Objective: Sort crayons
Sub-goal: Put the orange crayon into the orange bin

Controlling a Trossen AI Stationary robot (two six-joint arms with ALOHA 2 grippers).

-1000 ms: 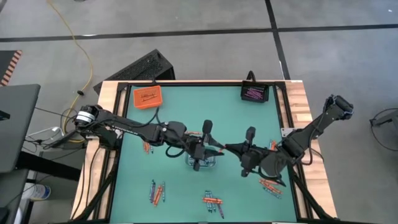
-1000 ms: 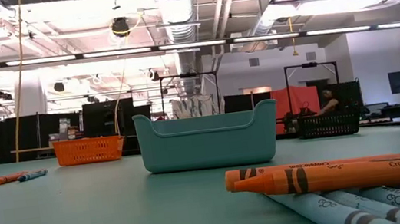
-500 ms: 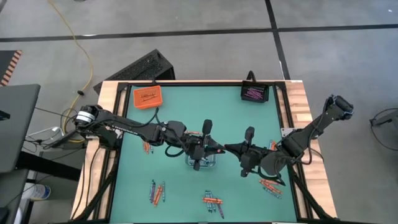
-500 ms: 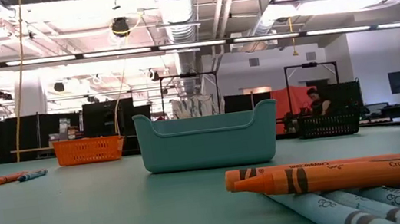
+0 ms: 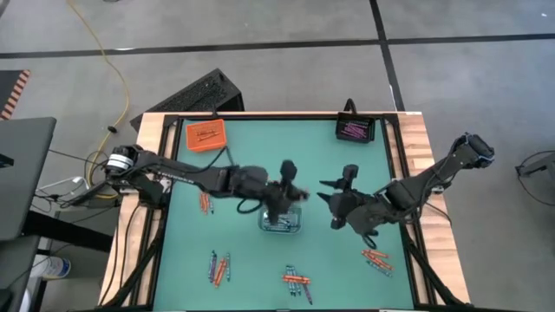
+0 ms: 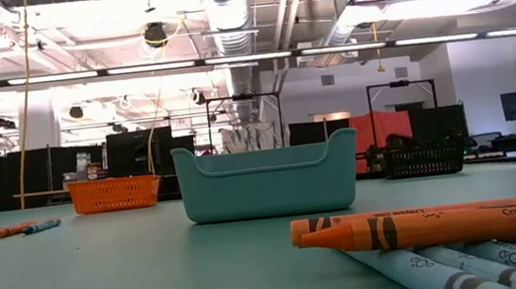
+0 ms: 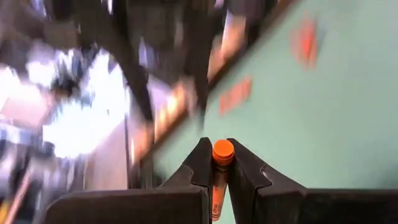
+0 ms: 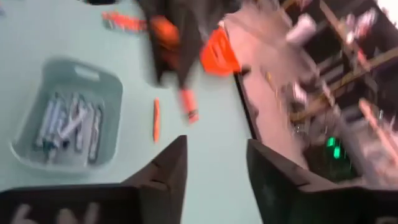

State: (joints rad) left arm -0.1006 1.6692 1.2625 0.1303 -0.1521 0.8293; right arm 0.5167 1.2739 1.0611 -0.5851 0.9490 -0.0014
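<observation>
Ringed by crayons (image 5: pixel 375 257), grey tray (image 5: pixel 282 221) partly obstructed by left gripper.

1. The left arm reaches across the desk's middle, its left gripper (image 7: pixel 216 163) clamped on an orange crayon (image 7: pixel 219 163).
2. The right gripper (image 8: pixel 216 163) hangs near centre, fingers parted and holding nothing.

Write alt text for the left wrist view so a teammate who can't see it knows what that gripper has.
The left gripper is shut on an orange crayon, which stands pinched between its two dark fingers with its round end showing. Beyond lies the green table with more orange crayons on it, motion-blurred.
</observation>
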